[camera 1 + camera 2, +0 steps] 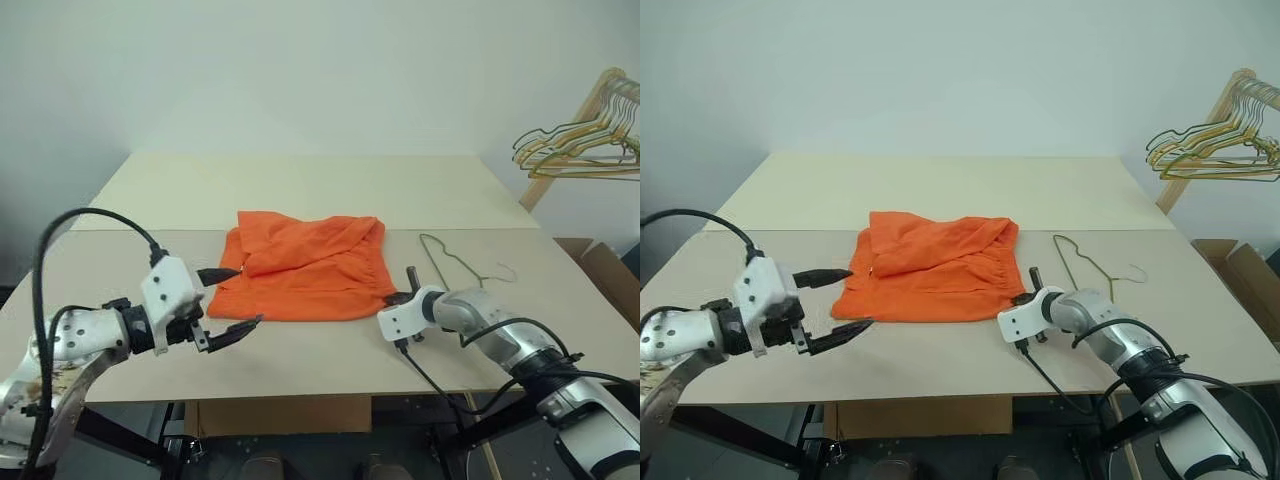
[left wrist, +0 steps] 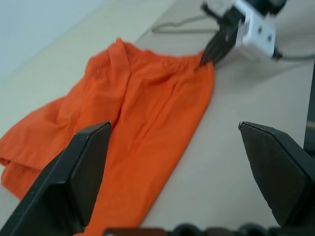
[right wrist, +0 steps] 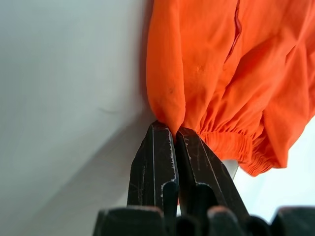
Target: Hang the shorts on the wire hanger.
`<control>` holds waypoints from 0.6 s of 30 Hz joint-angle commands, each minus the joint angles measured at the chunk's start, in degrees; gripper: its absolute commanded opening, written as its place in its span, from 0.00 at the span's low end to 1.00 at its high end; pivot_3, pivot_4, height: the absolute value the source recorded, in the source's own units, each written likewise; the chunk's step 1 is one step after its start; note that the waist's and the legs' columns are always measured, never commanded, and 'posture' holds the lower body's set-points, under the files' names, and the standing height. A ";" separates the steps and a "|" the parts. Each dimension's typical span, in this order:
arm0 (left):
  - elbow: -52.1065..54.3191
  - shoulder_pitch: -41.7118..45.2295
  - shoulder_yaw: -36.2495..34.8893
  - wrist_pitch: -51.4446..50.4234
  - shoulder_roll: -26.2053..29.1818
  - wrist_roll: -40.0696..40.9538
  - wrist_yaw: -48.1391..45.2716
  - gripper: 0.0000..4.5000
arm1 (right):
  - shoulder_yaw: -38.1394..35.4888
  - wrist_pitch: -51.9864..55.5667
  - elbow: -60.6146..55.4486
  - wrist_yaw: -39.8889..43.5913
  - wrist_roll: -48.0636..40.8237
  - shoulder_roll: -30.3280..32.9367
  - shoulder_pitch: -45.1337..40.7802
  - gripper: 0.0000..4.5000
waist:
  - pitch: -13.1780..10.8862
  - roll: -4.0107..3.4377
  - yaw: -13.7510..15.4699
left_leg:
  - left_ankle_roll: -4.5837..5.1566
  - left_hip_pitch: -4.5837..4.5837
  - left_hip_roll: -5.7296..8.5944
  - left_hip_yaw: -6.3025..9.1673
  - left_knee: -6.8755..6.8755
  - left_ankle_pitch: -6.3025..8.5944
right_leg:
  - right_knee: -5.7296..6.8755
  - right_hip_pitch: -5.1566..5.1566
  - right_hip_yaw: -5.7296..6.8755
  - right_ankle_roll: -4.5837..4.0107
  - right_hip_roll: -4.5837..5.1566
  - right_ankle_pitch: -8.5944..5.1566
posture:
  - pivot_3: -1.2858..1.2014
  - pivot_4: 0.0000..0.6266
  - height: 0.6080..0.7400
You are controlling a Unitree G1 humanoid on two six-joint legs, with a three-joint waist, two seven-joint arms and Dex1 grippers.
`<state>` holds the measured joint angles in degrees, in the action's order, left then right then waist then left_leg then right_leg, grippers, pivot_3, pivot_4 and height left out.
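1. Right gripper (image 3: pixel 174 135) is pinched tight on a corner of the shorts (image 1: pixel 305 265), down at the gathered waistband end. In the right wrist view the two fingers are pressed together with a fold of orange between them, so I'm calling that a grip.

2. Left gripper (image 1: pixel 232 298) hangs just off the other side of the shorts with its fingers spread wide, nothing in them.

3. The shorts lie crumpled in the middle of the table (image 1: pixel 300 195), a bit nearer the front edge. The wire hanger (image 1: pixel 452 262) lies flat toward the right edge, just beyond my right gripper and apart from the fabric.

4. How I'd play this step: lift slowly with the right and check the fabric actually comes up, since it's only a thin pinch of cloth (could slip out). Then I'd bring the left in low over the table to catch the near corner on its side, so the shorts hang open between both grippers instead of bunching.

5. Other stuff: a bunch of yellow and green hangers (image 1: pixel 585 140) on a wooden rack (image 1: pixel 560 150) past the far right corner, and a cardboard box (image 1: pixel 610 275) off the right edge. Neither's in the way.

6. Real snag, I reckon: both grippers would be busy with cloth while the hanger sits flat on the table, hard to get under.
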<state>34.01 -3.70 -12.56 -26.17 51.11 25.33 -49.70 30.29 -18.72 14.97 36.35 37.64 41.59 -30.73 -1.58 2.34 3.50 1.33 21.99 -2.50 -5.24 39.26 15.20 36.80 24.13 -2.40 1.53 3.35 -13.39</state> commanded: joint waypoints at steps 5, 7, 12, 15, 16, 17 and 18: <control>-10.50 0.39 9.66 14.34 4.80 -20.11 0.74 1.00 | -5.10 -6.68 -7.31 4.41 -7.42 5.62 2.27 0.01 | -0.01 -0.01 0.29 | 0.00 0.00 0.00 -0.03 0.00 0.00 | -0.03 -0.01 0.01 -0.02 0.02 -0.02 | 0.57 0.00 1.00; -14.30 1.49 12.47 18.41 4.93 -25.01 1.74 1.00 | -5.61 -6.78 -7.99 5.07 -8.29 6.00 2.43 0.01 | -0.01 -0.01 0.17 | 0.00 -0.01 -0.01 -0.08 0.00 0.00 | -0.02 0.01 0.01 -0.15 0.02 -0.09 | 0.57 0.00 1.00; -26.71 10.04 21.41 23.26 1.40 -37.50 6.58 1.00 | -6.35 -6.99 -8.45 5.50 -8.01 5.92 1.88 0.01 | -0.01 -0.03 0.34 | 0.00 -0.01 -0.03 -0.14 0.00 0.00 | 0.04 0.02 0.01 -0.07 0.01 -0.03 | 0.56 0.00 1.00; -32.39 13.54 24.37 25.55 0.29 -42.40 8.39 1.00 | -6.55 -6.53 -9.01 5.80 -7.81 5.59 1.92 0.01 | 0.00 -0.02 0.12 | 0.00 0.00 -0.02 -0.18 0.00 0.00 | 0.04 0.03 0.01 -0.05 0.01 -0.02 | 0.55 0.00 1.00; -34.71 14.89 25.33 26.45 -0.11 -44.02 9.06 1.00 | -6.61 -6.36 -9.23 5.89 -7.78 5.50 1.98 0.01 | 0.00 -0.03 0.07 | 0.00 -0.01 -0.03 -0.21 0.00 0.00 | 0.03 0.02 0.00 -0.05 0.02 -0.02 | 0.55 0.00 1.00; -37.18 16.37 26.34 27.74 -0.39 -45.38 9.41 1.00 | -6.73 -6.23 -9.41 5.96 -7.80 5.49 2.05 0.01 | 0.02 -0.06 0.05 | 0.00 0.00 -0.03 -0.22 0.00 0.00 | 0.03 0.03 0.00 -0.06 0.03 -0.02 | 0.55 0.00 1.00; -39.48 17.86 27.15 28.78 -0.97 -46.08 9.54 1.00 | -6.97 -6.00 -9.72 6.03 -7.86 5.57 2.22 0.01 | 0.05 -0.10 0.02 | 0.01 -0.03 -0.02 -0.22 0.00 0.00 | 0.05 0.01 -0.01 -0.06 0.03 -0.02 | 0.55 0.00 1.00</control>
<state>-1.47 13.15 13.02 1.41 50.47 -17.88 -41.20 25.86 -24.91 7.06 42.45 30.28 46.77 -27.99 -1.54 2.23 3.52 1.33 21.93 -2.53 -5.47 39.26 15.20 36.86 24.14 -2.40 1.46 3.37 -13.40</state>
